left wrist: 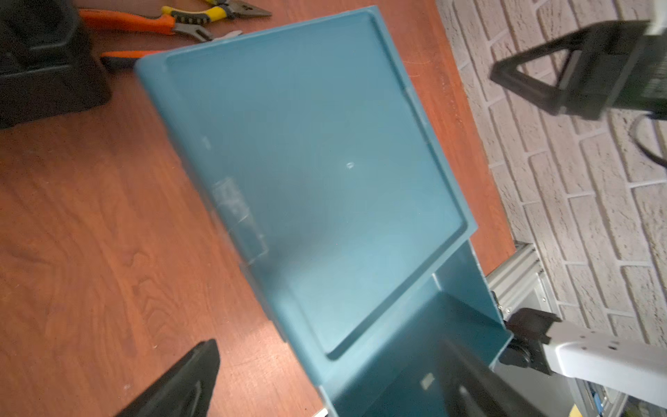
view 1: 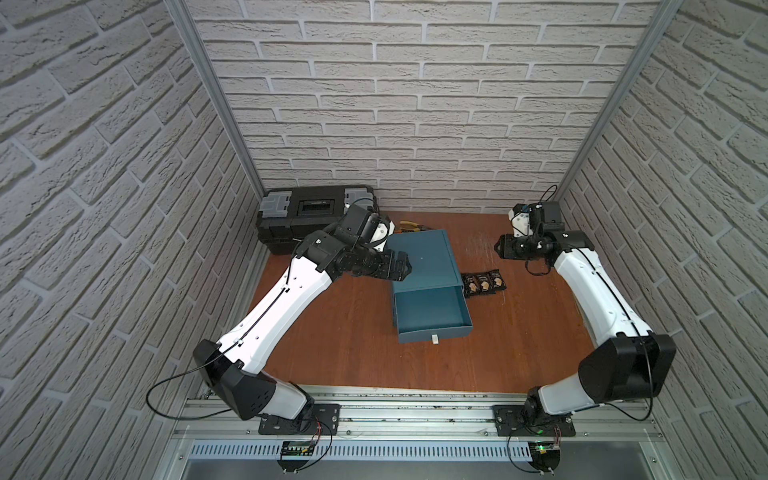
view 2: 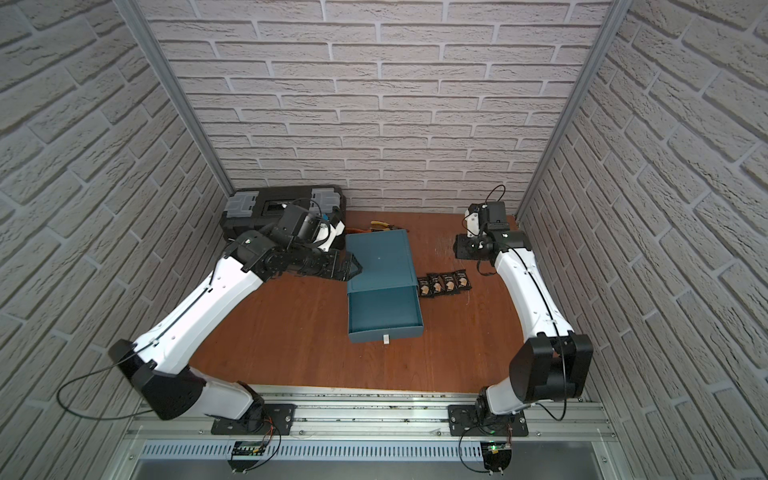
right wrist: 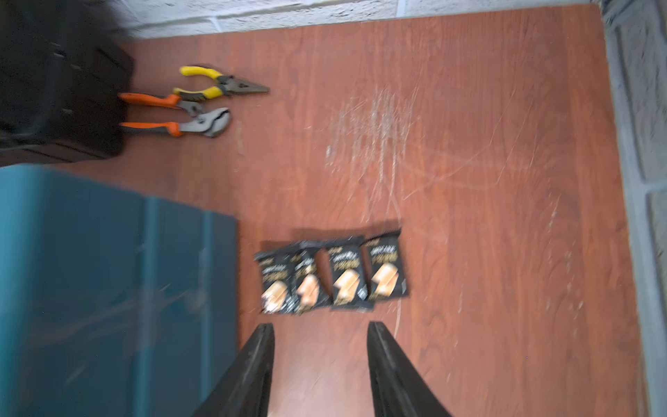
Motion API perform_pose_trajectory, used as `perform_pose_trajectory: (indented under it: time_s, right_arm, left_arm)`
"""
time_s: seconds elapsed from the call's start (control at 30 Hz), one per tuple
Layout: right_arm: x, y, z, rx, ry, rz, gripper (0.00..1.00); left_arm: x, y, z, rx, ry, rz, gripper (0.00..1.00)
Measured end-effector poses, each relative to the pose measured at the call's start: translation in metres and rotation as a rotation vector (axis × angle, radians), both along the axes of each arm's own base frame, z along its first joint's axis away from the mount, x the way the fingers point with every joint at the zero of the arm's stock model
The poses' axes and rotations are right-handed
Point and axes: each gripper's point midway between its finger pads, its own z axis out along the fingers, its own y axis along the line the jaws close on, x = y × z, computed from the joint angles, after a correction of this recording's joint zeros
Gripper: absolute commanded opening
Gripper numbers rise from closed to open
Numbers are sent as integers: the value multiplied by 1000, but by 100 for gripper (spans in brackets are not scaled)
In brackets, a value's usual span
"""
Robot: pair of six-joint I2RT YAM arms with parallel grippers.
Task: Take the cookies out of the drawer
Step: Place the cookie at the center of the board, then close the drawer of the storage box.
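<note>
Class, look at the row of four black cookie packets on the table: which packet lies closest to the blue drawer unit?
The end packet of the row, right beside the blue drawer unit; its neighbour overlaps it, and the other two lie farther away.

A robot test cell in a lab is shown, not a lived-in room. The wooden table (view 1: 357, 353) is enclosed on three sides by panels printed with a white brick pattern (view 1: 415, 104), joined by bare aluminium posts (view 1: 216, 104). Two robot arms are bolted to an aluminium rail (view 1: 415, 409) along the front edge, with exposed circuit boards (view 1: 296, 449) and loose cables beside the mounts. A black toolbox (view 1: 307, 216) and pliers (right wrist: 202, 104) are laid out as props.
</note>
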Motion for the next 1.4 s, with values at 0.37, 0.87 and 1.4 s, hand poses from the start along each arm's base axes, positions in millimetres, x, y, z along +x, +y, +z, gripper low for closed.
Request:
perform_pose_trajectory:
  time_s: [0.37,0.87,1.4]
  right_arm:
    - [-136,37,-45,-34,153,28,22]
    - [-226,100,-53,262,187,222,4]
    - [-219,152,-45,405,195,338,3]
  left_arm:
    - [18,34,-30,-34,-133,147,99]
    - [27,39,-13,-86,-260,253,98]
    - [26,47,-14,-61,-281,283,98]
